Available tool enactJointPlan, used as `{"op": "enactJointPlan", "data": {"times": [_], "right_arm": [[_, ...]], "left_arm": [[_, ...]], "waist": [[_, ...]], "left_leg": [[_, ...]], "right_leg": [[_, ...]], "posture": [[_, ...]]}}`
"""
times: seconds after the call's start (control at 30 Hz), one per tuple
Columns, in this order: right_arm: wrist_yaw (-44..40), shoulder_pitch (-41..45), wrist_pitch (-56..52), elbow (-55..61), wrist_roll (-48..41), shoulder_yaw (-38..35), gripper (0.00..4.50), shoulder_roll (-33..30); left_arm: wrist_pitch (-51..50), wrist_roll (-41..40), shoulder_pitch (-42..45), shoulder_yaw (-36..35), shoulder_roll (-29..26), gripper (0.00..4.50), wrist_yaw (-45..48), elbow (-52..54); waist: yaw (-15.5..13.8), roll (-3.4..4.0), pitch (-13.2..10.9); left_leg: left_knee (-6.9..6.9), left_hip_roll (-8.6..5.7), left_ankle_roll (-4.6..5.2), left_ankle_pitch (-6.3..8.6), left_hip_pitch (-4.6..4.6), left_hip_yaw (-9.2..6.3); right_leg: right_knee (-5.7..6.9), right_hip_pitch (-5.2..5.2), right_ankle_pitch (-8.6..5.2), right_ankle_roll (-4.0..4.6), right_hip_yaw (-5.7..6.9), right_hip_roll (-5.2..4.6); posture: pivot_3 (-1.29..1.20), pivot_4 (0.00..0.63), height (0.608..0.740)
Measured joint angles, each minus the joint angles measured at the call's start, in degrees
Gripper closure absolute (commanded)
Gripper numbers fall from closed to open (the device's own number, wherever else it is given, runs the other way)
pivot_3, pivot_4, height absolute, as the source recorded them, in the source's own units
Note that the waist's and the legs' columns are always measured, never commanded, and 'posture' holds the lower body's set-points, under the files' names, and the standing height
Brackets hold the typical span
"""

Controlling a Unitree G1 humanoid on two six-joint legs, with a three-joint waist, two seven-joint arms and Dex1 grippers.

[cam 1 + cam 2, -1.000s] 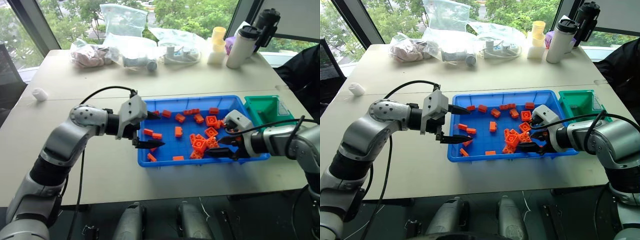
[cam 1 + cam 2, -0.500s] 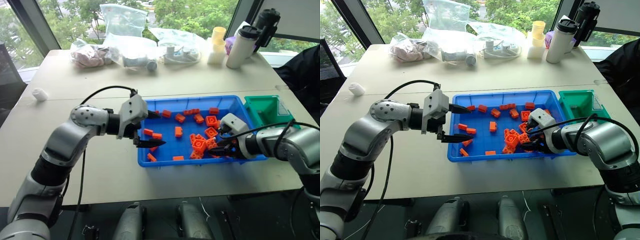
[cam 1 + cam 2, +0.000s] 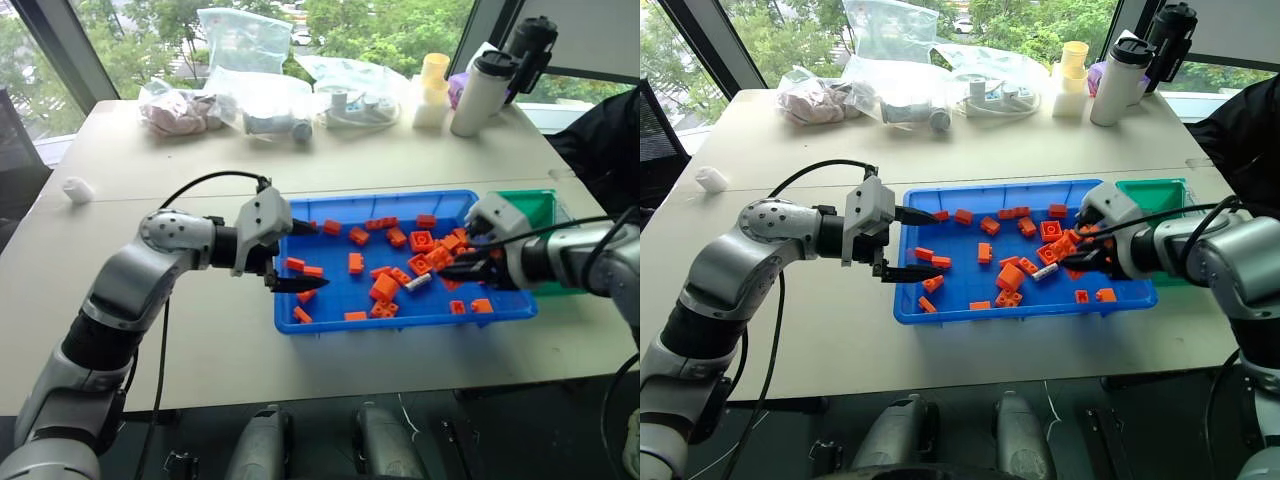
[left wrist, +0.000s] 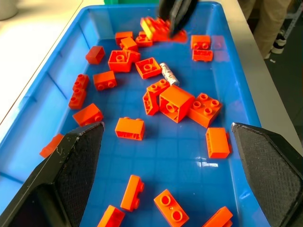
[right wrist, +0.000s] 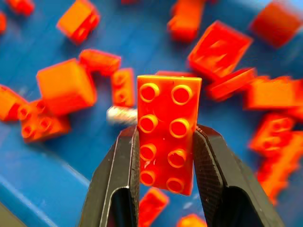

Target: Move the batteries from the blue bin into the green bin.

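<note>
Right gripper point(image 5: 165, 161) clamped on an orange eight-stud brick point(image 5: 168, 132), fingers pressed against its two long sides, hanging above the right part of the blue bin point(image 3: 330, 325). Wrong catch for the task: a toy brick, not a battery. One battery point(image 4: 167, 74) lying flat on the blue floor among scattered orange bricks point(image 4: 180, 103), near the middle of the bin, just beside a cluster of bricks and apart from the walls; seen too as a small silver cylinder point(image 3: 418, 283) just short of the right gripper. Possibly more batteries hidden under the bricks, hard to tell. Green bin point(image 3: 535, 205) standing against the blue bin's far right corner, partly behind the right arm.

Left gripper point(image 3: 297, 258) wide apart, empty, poised over the blue bin's left edge.

Step in hand: fetching a battery, apparently gone astray. Next move likely calls for letting the brick drop back into the blue bin, coming down over the silver cylinder with fingers either side of it, closing, then carrying it across to the green bin.
</note>
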State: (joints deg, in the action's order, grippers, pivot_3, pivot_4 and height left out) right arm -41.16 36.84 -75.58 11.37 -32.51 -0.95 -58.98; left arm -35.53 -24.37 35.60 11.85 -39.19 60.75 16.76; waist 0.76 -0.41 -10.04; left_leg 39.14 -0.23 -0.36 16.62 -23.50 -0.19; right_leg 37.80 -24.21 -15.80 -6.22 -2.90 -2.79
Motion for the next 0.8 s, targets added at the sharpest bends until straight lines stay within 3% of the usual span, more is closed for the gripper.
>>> {"op": "enactJointPlan", "data": {"times": [0.27,0.5,0.67,0.8], "right_arm": [[3.0,1.2,13.9,-16.8,9.4,4.4,3.5,7.2],[1.0,5.2,23.6,-25.0,15.4,7.3,0.05,10.2],[-1.4,5.4,22.4,-22.4,15.8,6.5,0.05,6.4],[-9.0,2.4,21.3,-14.6,11.9,2.9,0.05,0.9]], "left_arm": [[0.1,0.2,0.1,0.0,1.0,0.0,0.0,-1.0],[-0.3,0.1,0.0,0.0,0.7,0.0,-0.9,-0.6],[-1.2,0.0,-0.7,-0.5,0.0,0.0,-1.4,0.8],[-1.4,-0.1,-1.0,-0.6,0.0,0.0,-1.7,1.1]], "waist": [[-0.1,-0.01,0.0],[-0.2,-0.02,0.0],[-0.4,0.0,0.0],[-0.1,0.0,0.0]], "left_leg": [[-0.01,-0.02,0.0,0.0,-0.04,0.06],[0.0,-0.03,-0.01,-0.01,-0.04,0.05],[0.01,-0.1,-0.01,-0.01,-0.07,0.05],[-0.01,-0.03,0.0,0.0,-0.06,0.02]], "right_leg": [[0.04,-0.08,0.0,0.0,-0.03,-0.01],[0.08,-0.1,0.0,0.0,-0.03,-0.02],[0.05,-0.1,0.0,0.0,-0.03,-0.11],[0.05,-0.09,0.0,0.0,-0.01,-0.04]], "posture": [[0.0,0.15,0.74],[0.0,0.15,0.74],[0.0,0.15,0.74],[0.0,0.15,0.74]]}}
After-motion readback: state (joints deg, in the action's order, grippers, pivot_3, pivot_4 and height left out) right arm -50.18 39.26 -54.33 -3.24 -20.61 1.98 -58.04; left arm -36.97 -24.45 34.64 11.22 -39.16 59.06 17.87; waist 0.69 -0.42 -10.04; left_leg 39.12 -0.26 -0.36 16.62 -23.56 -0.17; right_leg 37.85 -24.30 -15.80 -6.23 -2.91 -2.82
